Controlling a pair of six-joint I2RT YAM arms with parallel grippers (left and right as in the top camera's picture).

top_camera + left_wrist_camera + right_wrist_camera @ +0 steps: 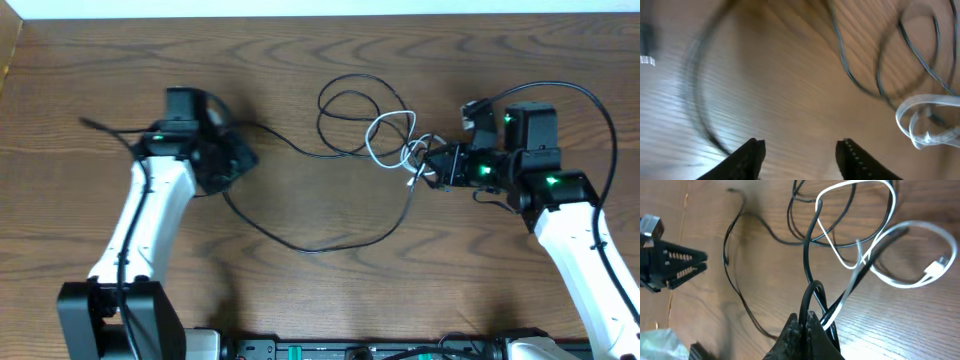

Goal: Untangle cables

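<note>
At far left of the overhead view, the left gripper (pixel 800 148) hangs low over the table (pixel 80 80), fingers partly spread and nothing between them. A black cable (pixel 310 250) trails from beside it in a long slack sweep through lower centre. At upper centre the cables (pixel 806 255) lie in overlapping loops, the white cable (pixel 902 285) threaded through the black ones, its plug (pixel 935 270) lying free on the wood. At right, the right gripper (pixel 807 322) is clamped tight on a pinch of black and white strands at the edge of the tangle. The cords look light, limp and smooth. A tug on one would likely drag its neighbours and snag a plug in a loop. The open slack run at lower centre looks the safest place for the free fingers to take hold.
</note>
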